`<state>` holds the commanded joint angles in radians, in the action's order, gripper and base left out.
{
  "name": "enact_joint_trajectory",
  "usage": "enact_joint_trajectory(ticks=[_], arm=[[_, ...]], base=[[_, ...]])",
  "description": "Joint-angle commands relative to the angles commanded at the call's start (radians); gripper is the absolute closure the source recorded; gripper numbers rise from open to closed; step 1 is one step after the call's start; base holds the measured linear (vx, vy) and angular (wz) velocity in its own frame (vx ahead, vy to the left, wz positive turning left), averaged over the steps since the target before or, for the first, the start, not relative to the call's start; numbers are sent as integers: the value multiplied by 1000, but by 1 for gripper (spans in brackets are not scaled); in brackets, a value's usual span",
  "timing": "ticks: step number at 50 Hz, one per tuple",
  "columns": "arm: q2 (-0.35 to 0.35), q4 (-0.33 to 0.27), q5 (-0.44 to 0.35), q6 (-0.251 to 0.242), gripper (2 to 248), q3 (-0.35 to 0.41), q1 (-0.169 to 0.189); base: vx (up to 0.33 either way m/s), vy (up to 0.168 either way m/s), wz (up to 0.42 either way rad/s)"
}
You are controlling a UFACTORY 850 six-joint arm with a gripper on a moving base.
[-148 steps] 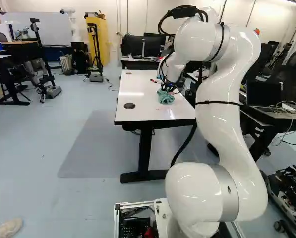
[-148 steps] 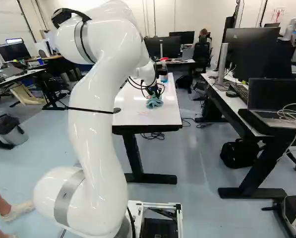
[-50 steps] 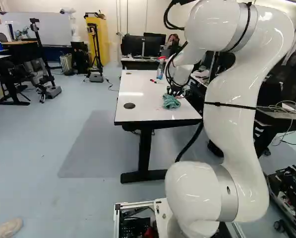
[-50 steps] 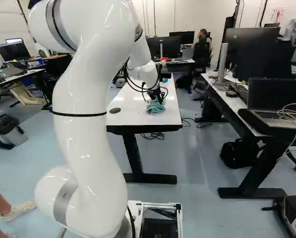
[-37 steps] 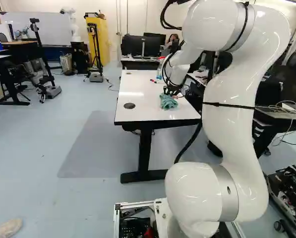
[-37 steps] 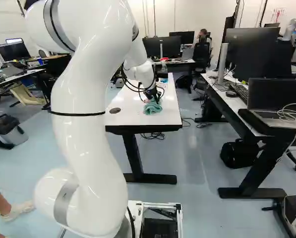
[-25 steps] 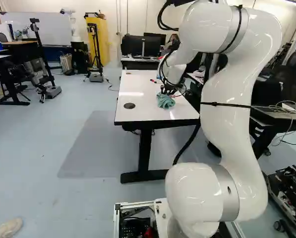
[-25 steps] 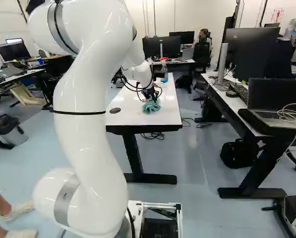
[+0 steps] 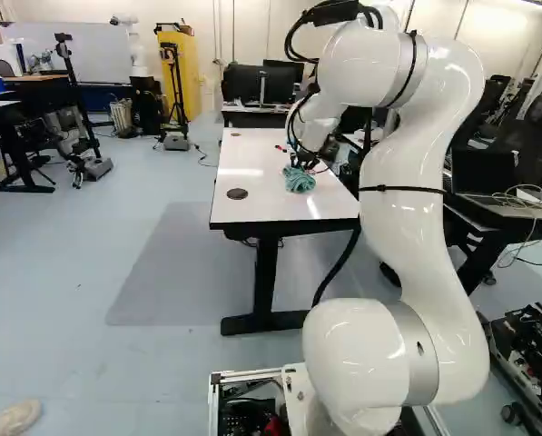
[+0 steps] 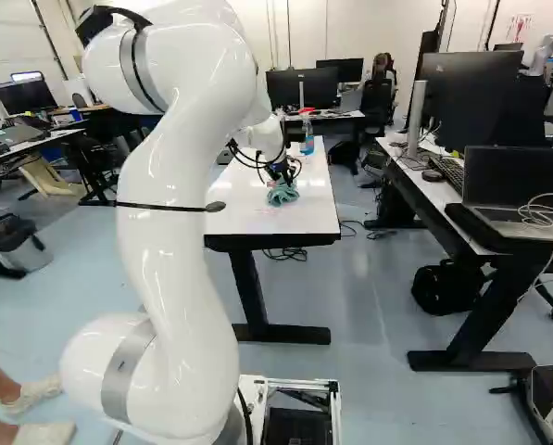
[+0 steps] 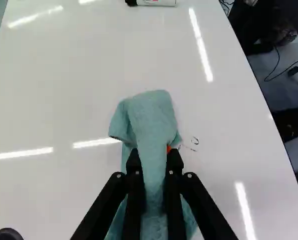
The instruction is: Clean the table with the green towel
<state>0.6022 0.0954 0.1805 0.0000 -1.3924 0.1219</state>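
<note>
Left base view: the green towel (image 9: 300, 180) lies bunched on the white surface (image 9: 252, 209), right of its middle. Right base view: a bottle (image 10: 307, 139) stands farther off; strokes should stop short of it. Wrist view: the hand (image 11: 154, 157) pinches the towel's fold between both fingers. Dark marks (image 11: 193, 143) sit just beside; light, even pressure and short, overlapping sweeps should suit them.

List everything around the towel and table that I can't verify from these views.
- Surface of the table beneath the green towel: wrist view, covered by the cloth.
- Towel's end under the gripper: wrist view, partly behind the gripper, then cut off by the edge.
- Marker's far side: wrist view, cut off by the edge.
- Meaning of the dark marks: wrist view, too small.
</note>
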Motion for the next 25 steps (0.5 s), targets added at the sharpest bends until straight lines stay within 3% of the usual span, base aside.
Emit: enact_joint_trajectory(ticks=[25], arm=[[76, 0, 0, 0, 203, -107, 27]], base=[[0, 0, 0]])
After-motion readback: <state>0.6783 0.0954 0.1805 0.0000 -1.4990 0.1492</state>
